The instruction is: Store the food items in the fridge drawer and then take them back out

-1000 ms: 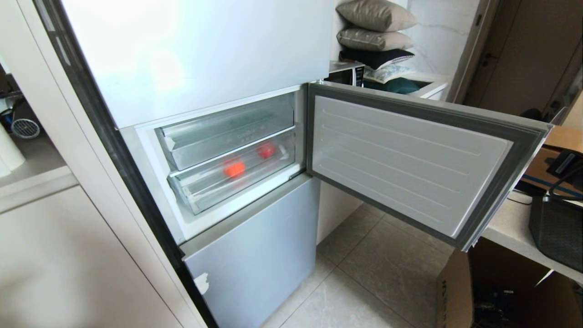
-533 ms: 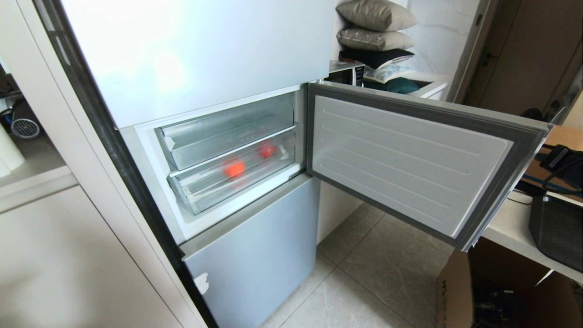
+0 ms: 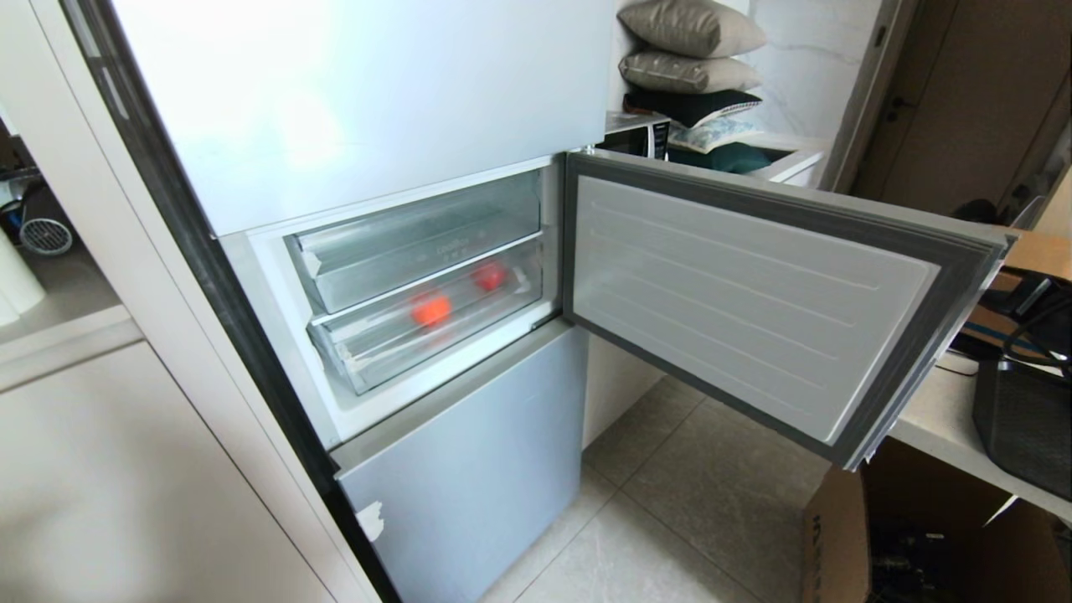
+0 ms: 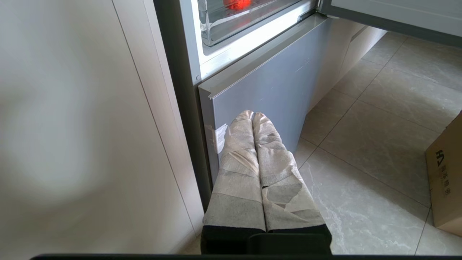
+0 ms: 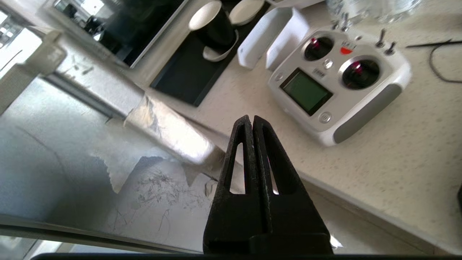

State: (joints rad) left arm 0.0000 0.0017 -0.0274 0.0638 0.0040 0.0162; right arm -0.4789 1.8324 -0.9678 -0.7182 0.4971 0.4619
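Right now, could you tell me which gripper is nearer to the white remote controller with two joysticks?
Right. The right gripper hovers, shut, over the counter edge beside the white remote controller; the left gripper is shut, low before the fridge.

Fridge door (image 3: 754,301) swung wide, compartment front clear; fridge drawer (image 3: 427,322) pushed in under upper drawer (image 3: 419,247)

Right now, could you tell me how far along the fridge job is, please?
Storing looks done: both fruits lie in the pushed-in lower drawer. The right gripper is shut and empty by the open fridge door; the left gripper is parked. Closing the fridge door remains.
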